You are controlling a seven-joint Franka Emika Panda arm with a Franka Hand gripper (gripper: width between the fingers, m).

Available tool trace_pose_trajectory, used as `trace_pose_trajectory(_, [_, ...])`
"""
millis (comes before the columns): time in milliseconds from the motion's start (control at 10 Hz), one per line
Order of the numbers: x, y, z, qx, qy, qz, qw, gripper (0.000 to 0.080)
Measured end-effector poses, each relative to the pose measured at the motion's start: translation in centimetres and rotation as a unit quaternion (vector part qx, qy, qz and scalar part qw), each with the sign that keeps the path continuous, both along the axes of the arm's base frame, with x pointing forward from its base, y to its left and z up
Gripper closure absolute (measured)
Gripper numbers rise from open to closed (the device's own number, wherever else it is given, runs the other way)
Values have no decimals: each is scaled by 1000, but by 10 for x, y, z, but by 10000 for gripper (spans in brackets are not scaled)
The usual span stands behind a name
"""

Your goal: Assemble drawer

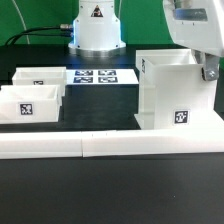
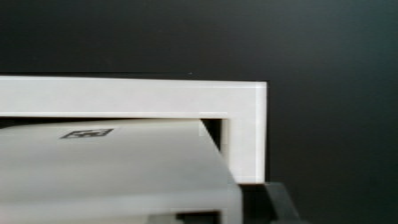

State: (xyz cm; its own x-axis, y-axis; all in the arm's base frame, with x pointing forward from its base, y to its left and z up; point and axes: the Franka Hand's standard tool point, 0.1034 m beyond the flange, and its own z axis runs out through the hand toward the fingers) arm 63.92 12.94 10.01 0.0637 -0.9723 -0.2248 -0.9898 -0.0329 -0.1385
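Black table (image 1: 110, 195), drawer shell (image 1: 165, 95) directly under claw (image 1: 209, 72), claw's opening indiscernible.

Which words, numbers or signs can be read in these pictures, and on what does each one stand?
No word, brand or number is readable in either view.
Shell: one black-and-white square tag, pattern only.
Front tray and rear tray: one such tag each.
Marker board: several such tags.
Arm base: a tag-like sign, too small to read.
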Motion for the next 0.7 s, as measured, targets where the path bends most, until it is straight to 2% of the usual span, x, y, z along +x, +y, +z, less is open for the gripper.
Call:
trace_pose_trajectory(400, [13,3,-1,4,6,-11,1000,757])
trace_pose_trajectory(700, [13,2,-2,5,11,-11,1000,757])
